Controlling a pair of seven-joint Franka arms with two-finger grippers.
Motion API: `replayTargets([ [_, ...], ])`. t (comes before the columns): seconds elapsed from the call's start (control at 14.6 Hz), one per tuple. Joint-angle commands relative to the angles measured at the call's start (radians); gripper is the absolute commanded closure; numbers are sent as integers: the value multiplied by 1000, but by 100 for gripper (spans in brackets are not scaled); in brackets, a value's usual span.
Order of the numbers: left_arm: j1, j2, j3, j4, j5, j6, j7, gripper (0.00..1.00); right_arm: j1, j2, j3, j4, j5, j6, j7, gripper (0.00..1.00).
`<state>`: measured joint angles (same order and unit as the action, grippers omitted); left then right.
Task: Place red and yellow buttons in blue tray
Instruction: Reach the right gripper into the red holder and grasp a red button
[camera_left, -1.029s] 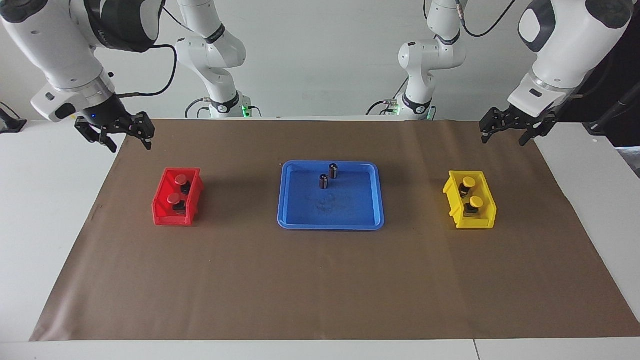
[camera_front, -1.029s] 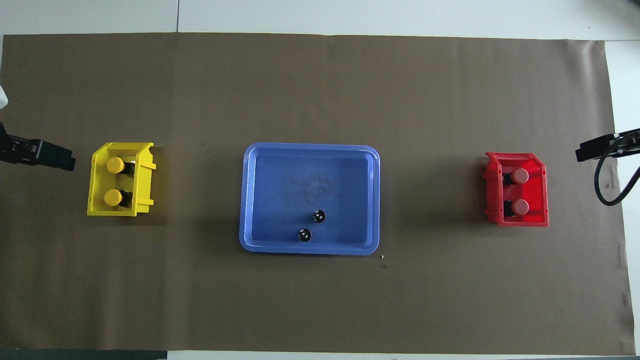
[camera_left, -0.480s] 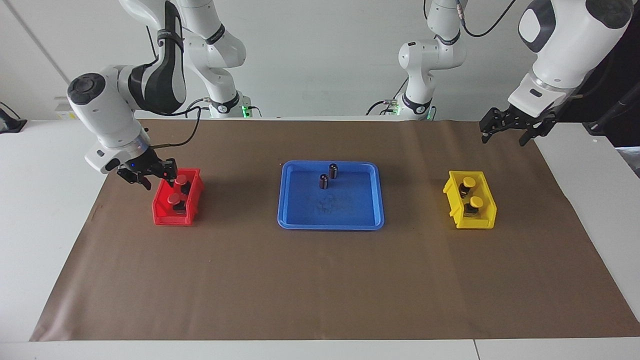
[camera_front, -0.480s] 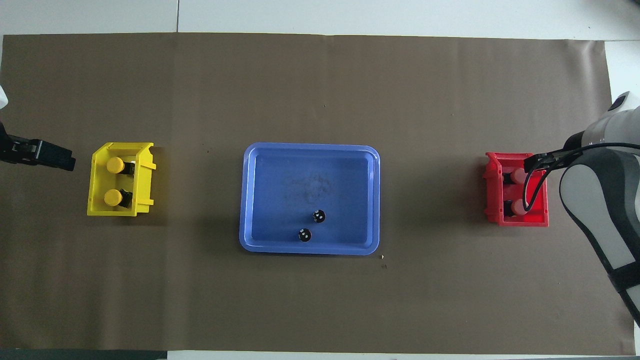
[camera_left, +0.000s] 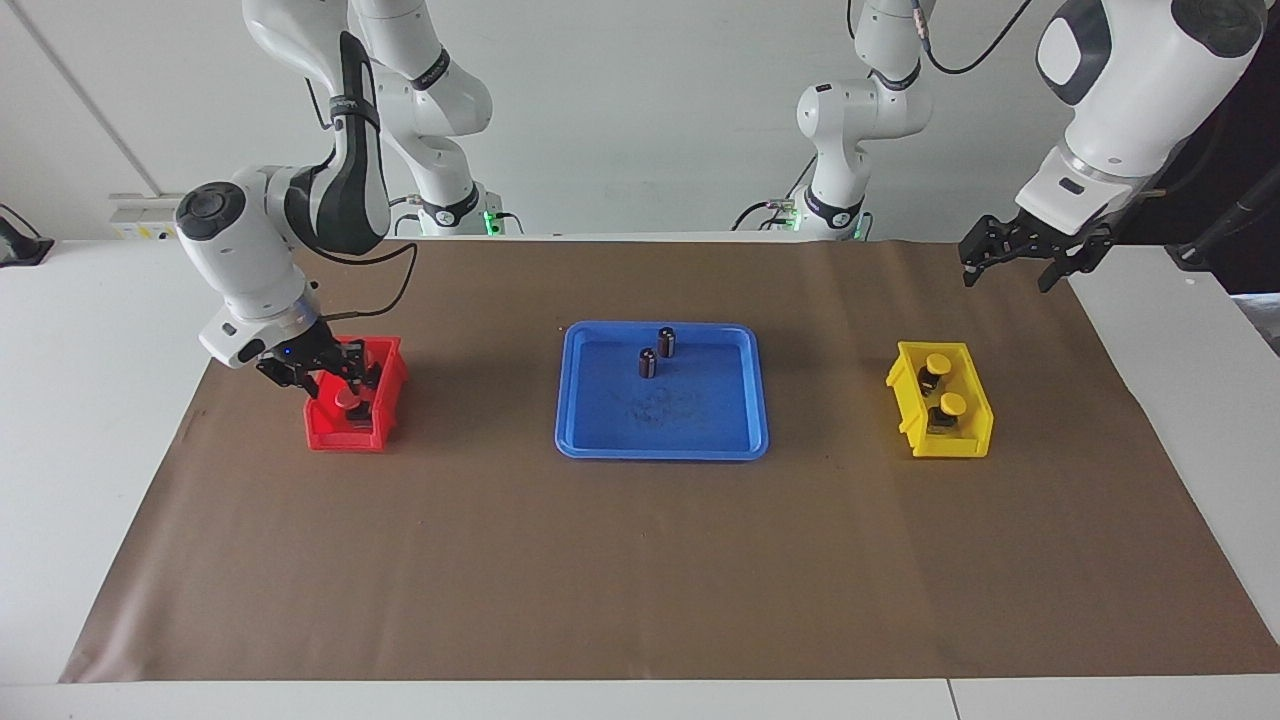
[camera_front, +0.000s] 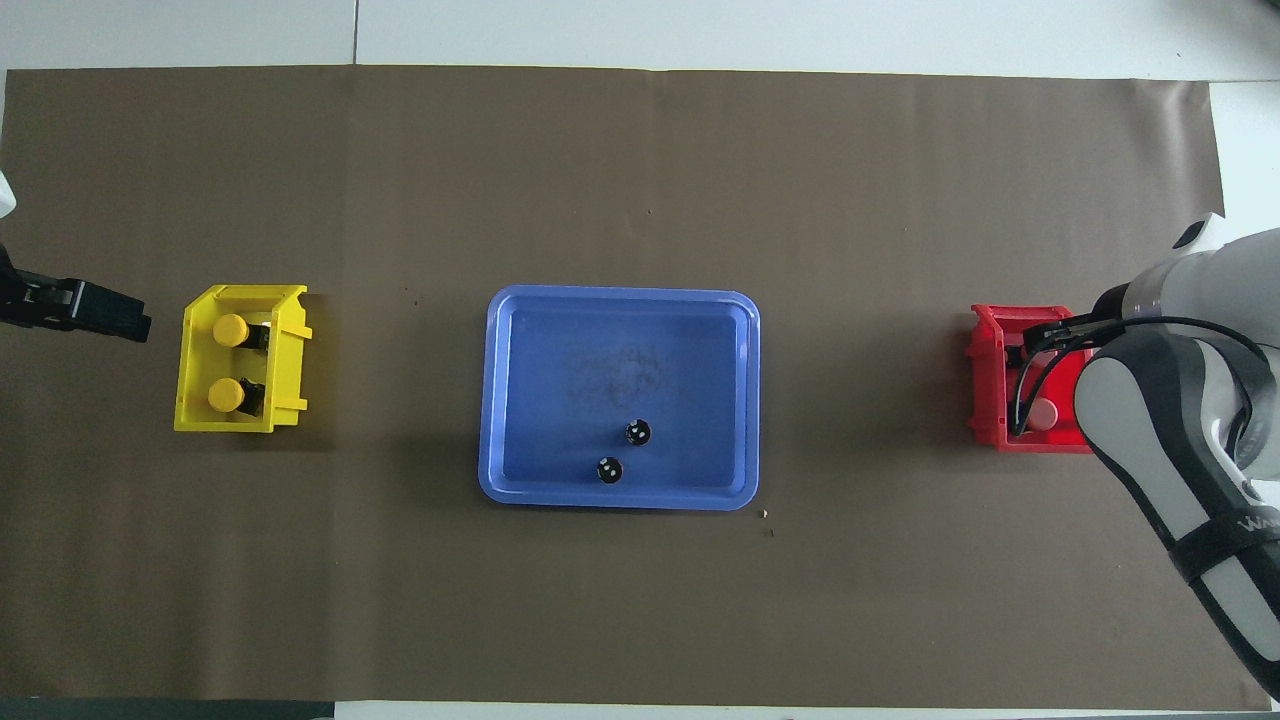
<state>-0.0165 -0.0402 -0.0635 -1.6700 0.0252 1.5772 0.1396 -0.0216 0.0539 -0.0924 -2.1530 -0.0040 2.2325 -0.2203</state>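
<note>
The blue tray lies mid-table and also shows in the overhead view. Two red buttons sit in a small red bin. One red cap shows in the facing view, and one red cap shows in the overhead view. My right gripper is low over the red bin with its fingers spread, and it hides the other button in each view. Two yellow buttons sit in a yellow bin. My left gripper waits open, raised beside the yellow bin.
Two dark cylinders with silver tops stand in the tray's part nearer to the robots. Brown paper covers the table. The red bin is toward the right arm's end and the yellow bin toward the left arm's end.
My right arm has swung down from beside the table's edge to the red bin, then shifted further over it. The left arm has not moved.
</note>
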Motion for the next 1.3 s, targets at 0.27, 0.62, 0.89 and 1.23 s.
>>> replayTargets([
  [0.27, 1, -9, 1, 1, 21, -13, 6, 0, -9, -10, 3, -56, 16, 55, 1, 40],
  [0.62, 3, -9, 1, 0, 21, -8, 6, 0, -11, 6, 3, -87, 16, 91, -5, 50],
  [0.89, 12, -7, 7, 4, 25, -8, 2, 0, -3, 10, 3, -52, 13, 52, -8, 87],
  [1.23, 98, -46, 5, -183, 18, 209, -11, 4, 5, 49, 13, 249, -51, -313, -38, 87],
])
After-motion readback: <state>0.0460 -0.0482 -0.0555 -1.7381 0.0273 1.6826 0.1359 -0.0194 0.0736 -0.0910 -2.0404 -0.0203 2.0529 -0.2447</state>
